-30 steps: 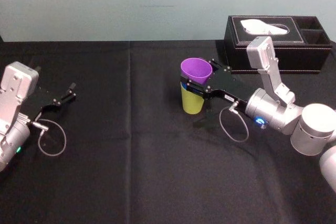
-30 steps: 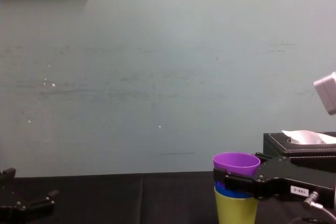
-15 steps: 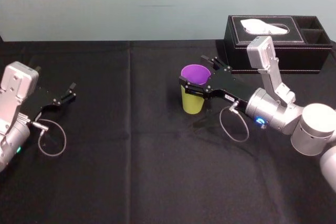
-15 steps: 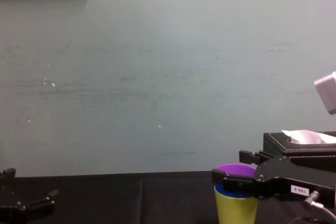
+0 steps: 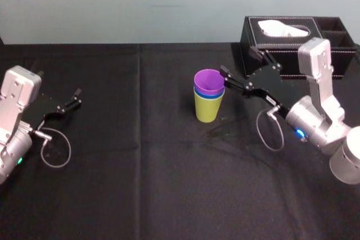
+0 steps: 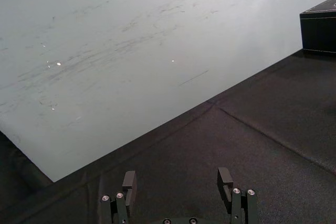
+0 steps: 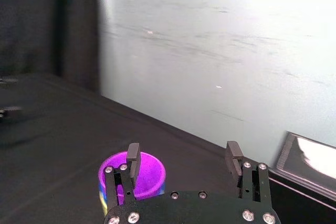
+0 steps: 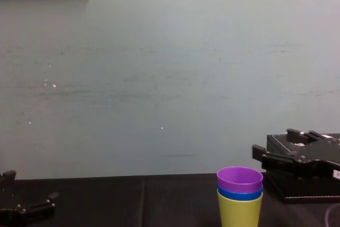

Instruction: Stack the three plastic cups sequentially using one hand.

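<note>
**Three cups nested, right hand open beside them**

Your right hand (image 5: pixel 236 60) hangs open and grasps nothing. Its nearer finger (image 5: pixel 230 78) sits just beside the rim of the purple cup (image 5: pixel 209 78), on the stack's right, and no cup lies between the fingers. Count three cups in one upright stack: the purple cup is innermost, the blue cup (image 5: pixel 209 95) shows as a thin band below it, and the lime-yellow cup (image 5: pixel 207 111) stands on the surface (image 5: pixel 140 167). The stack is a little right of the middle, nearer the far edge. One black tissue box (image 5: pixel 292 43) stands at the far right corner. Your left hand (image 5: pixel 70 100) rests open near the left edge, well apart.
</note>
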`<state>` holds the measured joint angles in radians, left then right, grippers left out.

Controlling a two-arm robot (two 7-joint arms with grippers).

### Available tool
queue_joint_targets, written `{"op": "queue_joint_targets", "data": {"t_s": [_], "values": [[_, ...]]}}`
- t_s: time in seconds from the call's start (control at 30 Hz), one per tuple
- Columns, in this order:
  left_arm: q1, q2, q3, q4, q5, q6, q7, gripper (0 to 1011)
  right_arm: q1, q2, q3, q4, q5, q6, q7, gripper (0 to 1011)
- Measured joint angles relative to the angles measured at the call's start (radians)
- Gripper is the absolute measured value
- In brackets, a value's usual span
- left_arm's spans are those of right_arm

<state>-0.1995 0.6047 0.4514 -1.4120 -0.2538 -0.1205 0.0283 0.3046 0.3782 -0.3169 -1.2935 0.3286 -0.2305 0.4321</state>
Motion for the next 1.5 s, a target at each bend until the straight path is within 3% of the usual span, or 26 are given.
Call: {"op": "queue_joint_targets", "data": {"t_s": [0.2, 0.47, 0.57, 0.77, 1.5], "values": [[0.000, 0.000, 0.000, 0.000, 0.000, 0.000, 0.000, 1011, -0.087, -0.018, 0.039, -0.079, -0.122, 0.039, -0.210, 1004], [0.000, 0.000, 0.000, 0.000, 0.000, 0.000, 0.000, 1011, -0.136, -0.066, 0.059, -0.093, -0.283, 0.102, -0.437, 1004], [0.000, 0.000, 0.000, 0.000, 0.000, 0.000, 0.000, 1011, -0.138, -0.081, 0.063, -0.079, -0.309, 0.118, -0.467, 1004], [0.000, 0.000, 0.000, 0.000, 0.000, 0.000, 0.000, 1011, -0.132, -0.097, 0.068, -0.065, -0.315, 0.130, -0.453, 1004], [0.000, 0.000, 0.000, 0.000, 0.000, 0.000, 0.000, 1011, -0.133, -0.094, 0.066, -0.067, -0.313, 0.128, -0.453, 1004]]}}
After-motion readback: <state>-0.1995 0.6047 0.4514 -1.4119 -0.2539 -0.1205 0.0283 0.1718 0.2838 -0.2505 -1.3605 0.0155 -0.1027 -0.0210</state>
